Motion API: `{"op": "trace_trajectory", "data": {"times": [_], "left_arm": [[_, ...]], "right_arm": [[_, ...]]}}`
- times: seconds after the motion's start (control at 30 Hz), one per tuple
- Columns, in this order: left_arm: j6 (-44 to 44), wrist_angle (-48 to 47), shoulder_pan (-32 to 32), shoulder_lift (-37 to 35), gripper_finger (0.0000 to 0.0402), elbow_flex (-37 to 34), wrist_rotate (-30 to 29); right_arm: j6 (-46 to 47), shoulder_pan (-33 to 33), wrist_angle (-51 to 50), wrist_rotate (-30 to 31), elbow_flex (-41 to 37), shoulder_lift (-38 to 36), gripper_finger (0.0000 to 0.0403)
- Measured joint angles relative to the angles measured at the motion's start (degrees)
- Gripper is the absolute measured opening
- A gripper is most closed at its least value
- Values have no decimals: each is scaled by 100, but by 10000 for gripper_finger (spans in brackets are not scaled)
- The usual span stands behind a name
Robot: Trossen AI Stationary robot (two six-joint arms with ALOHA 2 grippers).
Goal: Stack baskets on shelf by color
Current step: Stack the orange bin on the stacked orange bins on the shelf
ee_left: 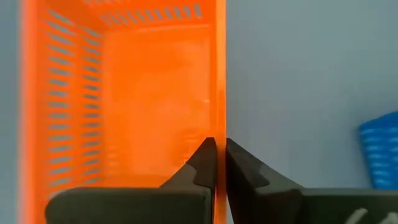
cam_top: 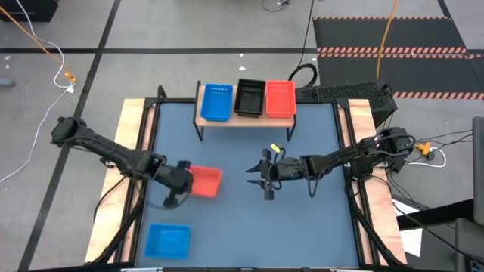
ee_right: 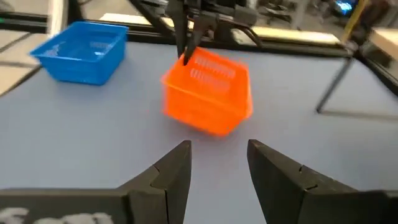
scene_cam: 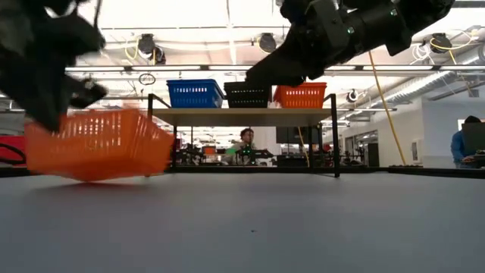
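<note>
My left gripper (cam_top: 184,180) is shut on a red basket (cam_top: 205,181) at the table's left-middle. The basket (scene_cam: 95,144) sits tilted, low over the table. My right gripper (cam_top: 263,180) hangs open above the table's middle, to the right of that basket (ee_right: 208,93) and touching nothing. The wooden shelf (cam_top: 243,119) stands at the far edge on black legs. It bears blue (cam_top: 217,103), black (cam_top: 250,98) and red (cam_top: 280,99) baskets side by side. Another blue basket (cam_top: 167,240) rests on its base near the table's near-left corner. My left gripper (ee_left: 221,144) pinches the red basket's side wall at its rim (ee_left: 220,118). One finger (ee_left: 205,163) is inside the basket and one (ee_left: 244,167) outside, coming from above and pointing down. The basket is tilted; I cannot tell whether its lower edge touches the table.
Open blue-grey tabletop (cam_top: 302,227) lies between the held basket and the shelf, and over the near right. Wooden side rails (cam_top: 363,128) border the table. A person (scene_cam: 244,140) sits in the room beyond the shelf, and another is at the right (scene_cam: 468,144).
</note>
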Motion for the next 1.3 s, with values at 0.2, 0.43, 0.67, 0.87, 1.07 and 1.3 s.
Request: {"op": "trace_trajectory", "data": {"times": [0.2, 0.43, 0.67, 0.87, 1.07, 1.3], "left_arm": [[1260, 1620, -333, -2, 20, 8, 6], [1690, 1671, -209, 232, 16, 73, -32], [1994, 1724, -222, 566, 8, 70, -34], [2444, 2070, -188, 649, 19, 70, -108], [2526, 2282, -35, 647, 9, 68, -93], [1502, 2295, 231, 634, 77, 70, -866]], "right_arm": [[-347, 117, -676, 4, 730, 384, 153], [-1085, 156, -2230, -780, 2164, 918, 159], [-1295, 147, -2678, -1460, 2575, 987, 191], [-1296, 68, -2553, -1776, 2591, 1473, 197], [-1119, 70, -2535, -1896, 2694, 1794, 175], [-595, 74, -3090, -1929, 2693, 1540, 35]]}}
